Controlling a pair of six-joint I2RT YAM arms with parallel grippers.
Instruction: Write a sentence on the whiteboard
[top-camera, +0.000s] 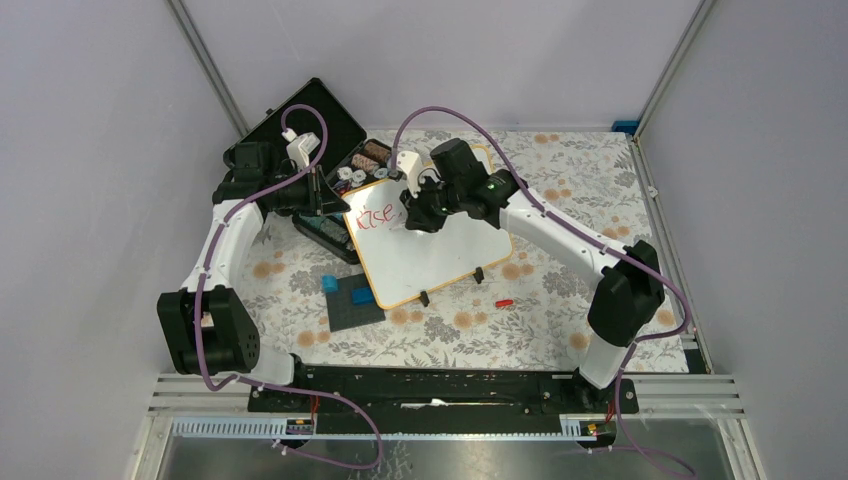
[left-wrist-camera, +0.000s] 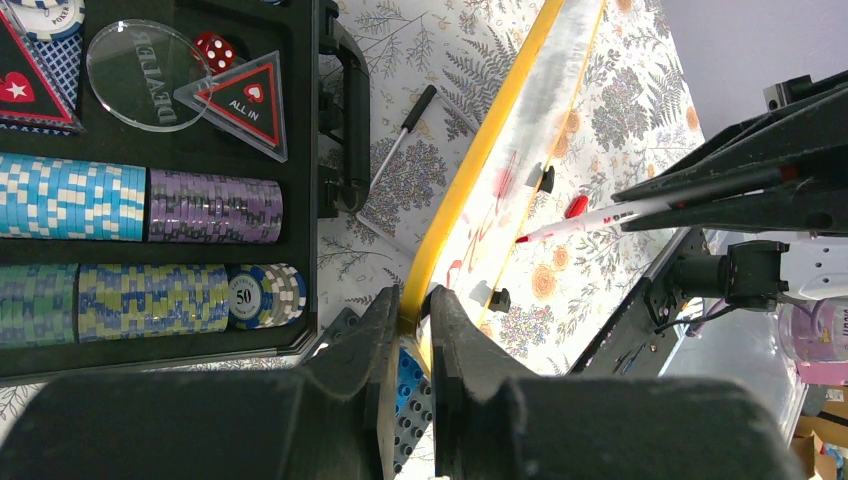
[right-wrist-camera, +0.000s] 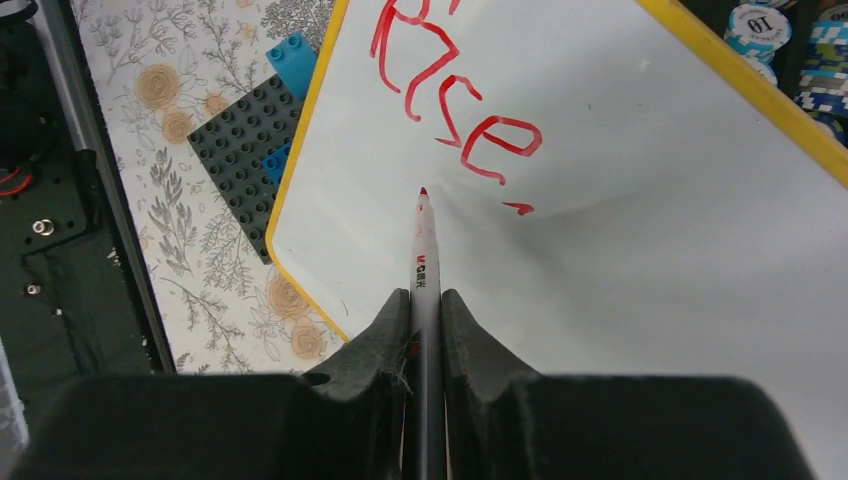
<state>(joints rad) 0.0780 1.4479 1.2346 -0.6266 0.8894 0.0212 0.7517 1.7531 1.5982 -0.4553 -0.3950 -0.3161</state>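
The whiteboard (top-camera: 440, 255) stands tilted on the flowered table, with a yellowish frame and two black feet. The sentence (top-camera: 377, 219) is one red word, "Rise", near its top left; it also shows in the right wrist view (right-wrist-camera: 455, 100) with a short red dash after it. My left gripper (left-wrist-camera: 415, 300) is shut on the whiteboard's frame edge (left-wrist-camera: 470, 170). My right gripper (right-wrist-camera: 425, 305) is shut on a red-tipped marker (right-wrist-camera: 425, 260). The marker's tip sits just below "Rise", at or just off the board (right-wrist-camera: 650, 200).
An open black case of poker chips (top-camera: 310, 130) lies behind the board's left end (left-wrist-camera: 150, 200). A dark grey plate with blue blocks (top-camera: 352, 300) lies by the board's front-left corner. A red cap (top-camera: 504, 301) lies in front of the board. A black-tipped pen (left-wrist-camera: 405, 125) lies beside the case.
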